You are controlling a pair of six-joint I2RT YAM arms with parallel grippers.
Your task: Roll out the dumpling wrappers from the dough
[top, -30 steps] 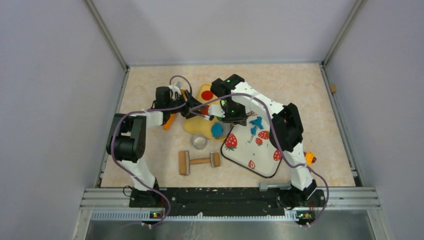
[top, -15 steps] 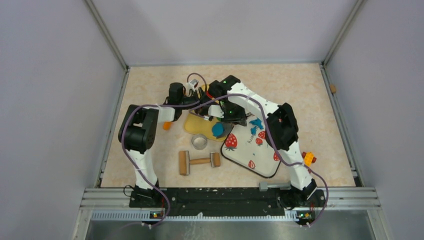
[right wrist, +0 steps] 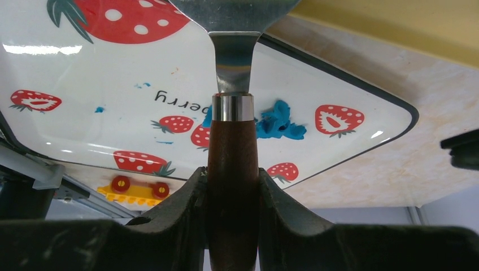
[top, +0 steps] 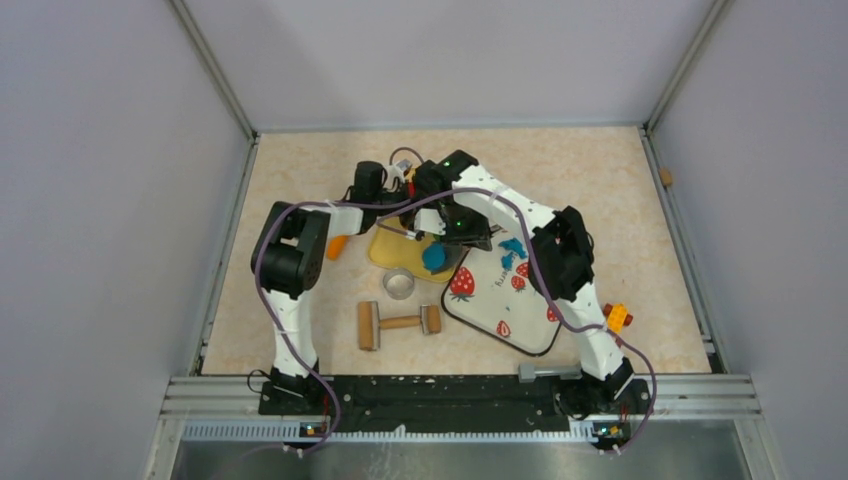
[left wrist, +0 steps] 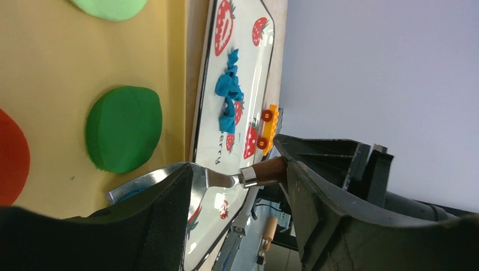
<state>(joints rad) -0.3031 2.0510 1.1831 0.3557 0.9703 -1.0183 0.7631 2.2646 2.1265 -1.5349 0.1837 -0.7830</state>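
Tabletop beige and mottled between grey walls; right hand tight on spatula, left hand spread.

A rolling pin is laid near a metal ring; a strawberry tray is set beside a yellow mat.

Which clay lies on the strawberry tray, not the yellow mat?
The ragged blue scraps on the strawberry tray; the red disc, dark green disc and light green disc lie on the yellow mat.

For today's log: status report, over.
Left gripper open, empty. Right gripper shut on spatula. Dough scraps on strawberry tray, discs on yellow mat.
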